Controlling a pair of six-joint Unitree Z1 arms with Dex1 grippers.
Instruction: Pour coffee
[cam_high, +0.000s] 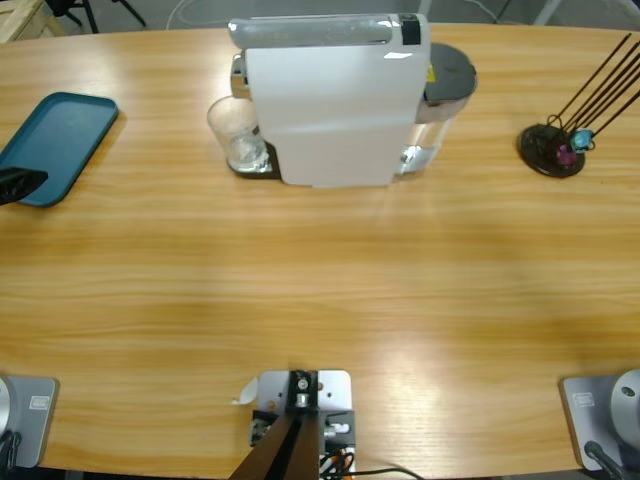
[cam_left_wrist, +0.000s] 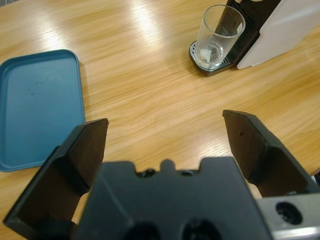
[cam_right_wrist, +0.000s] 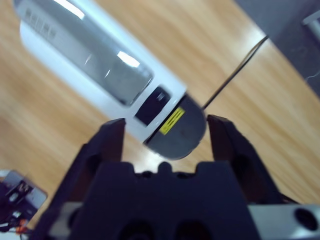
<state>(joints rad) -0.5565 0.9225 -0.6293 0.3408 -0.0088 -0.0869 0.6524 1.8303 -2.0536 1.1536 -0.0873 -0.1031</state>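
barely any coffee (cam_left_wrist: 209, 56) in glass (cam_left_wrist: 218, 36)

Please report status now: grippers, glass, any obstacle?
Left gripper open, empty. Right gripper open above white coffee machine. Clear drinking glass on drip tray, apparently empty. No obstacle seen.

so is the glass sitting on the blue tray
No, the glass stands on the coffee machine's drip tray, while the blue tray lies apart on the table with nothing on it.
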